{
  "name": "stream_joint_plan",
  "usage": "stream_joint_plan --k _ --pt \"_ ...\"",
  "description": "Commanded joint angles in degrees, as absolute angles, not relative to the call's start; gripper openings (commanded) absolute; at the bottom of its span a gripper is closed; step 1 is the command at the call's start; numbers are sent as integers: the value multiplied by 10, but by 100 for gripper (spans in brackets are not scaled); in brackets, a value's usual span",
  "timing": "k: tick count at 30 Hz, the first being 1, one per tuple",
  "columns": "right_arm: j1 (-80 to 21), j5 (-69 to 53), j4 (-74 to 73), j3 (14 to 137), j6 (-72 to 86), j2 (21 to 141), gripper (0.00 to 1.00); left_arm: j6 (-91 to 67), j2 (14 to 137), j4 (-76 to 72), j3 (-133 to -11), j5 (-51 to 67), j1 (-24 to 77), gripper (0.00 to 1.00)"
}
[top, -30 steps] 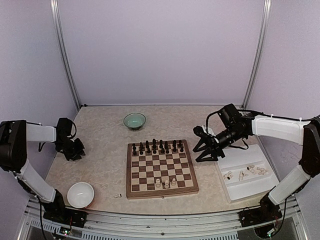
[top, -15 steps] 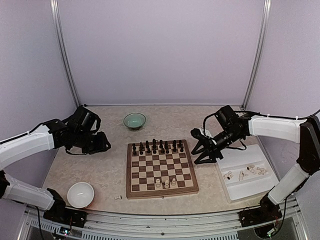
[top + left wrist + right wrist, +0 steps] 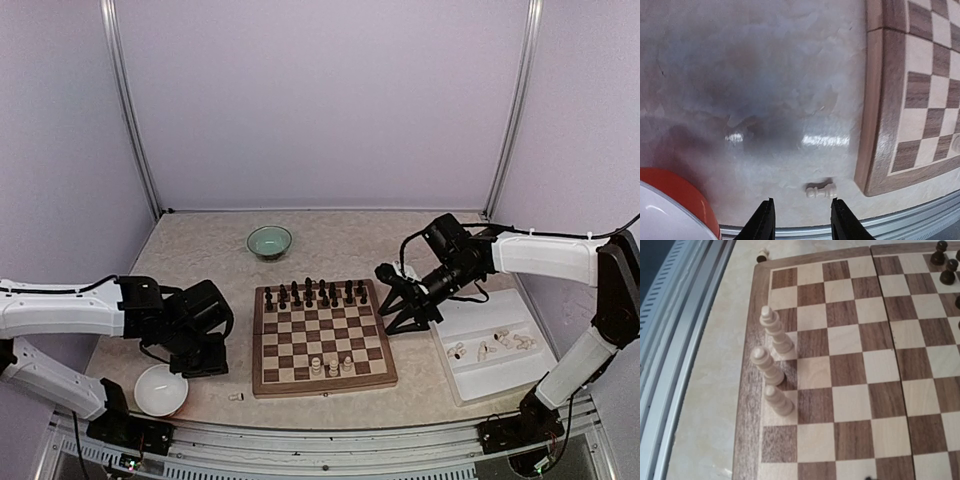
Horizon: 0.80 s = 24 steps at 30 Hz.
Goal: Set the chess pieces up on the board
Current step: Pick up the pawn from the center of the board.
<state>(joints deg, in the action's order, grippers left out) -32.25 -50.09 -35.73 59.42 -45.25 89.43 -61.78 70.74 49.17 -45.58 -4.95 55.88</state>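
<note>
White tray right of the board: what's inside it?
A handful of cream chess pieces lie loose on their sides around the middle of the white tray. The rest of its visible floor is bare. The right arm covers the far-left corner, so anything there is hidden.

Three cream chess pieces (image 3: 332, 366) upright on board (image 3: 300, 345)

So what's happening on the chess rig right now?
The left gripper hangs open near a cream piece lying on the table off the board's near left corner. Three cream pieces stand on the near row; more lie in the white tray. The right gripper hovers at the board's right edge.
</note>
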Motion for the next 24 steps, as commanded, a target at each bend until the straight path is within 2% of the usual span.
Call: stream_joint_plan --k 1,8,24 --pt "-331 -499 -376 608 -467 898 54 -752 705 478 -416 -11 592 41" --pt "-331 -497 -381 607 -473 896 54 -862 670 362 -354 22 619 42" --pt "-334 -493 -393 608 -487 894 54 -920 686 275 -303 47 618 45"
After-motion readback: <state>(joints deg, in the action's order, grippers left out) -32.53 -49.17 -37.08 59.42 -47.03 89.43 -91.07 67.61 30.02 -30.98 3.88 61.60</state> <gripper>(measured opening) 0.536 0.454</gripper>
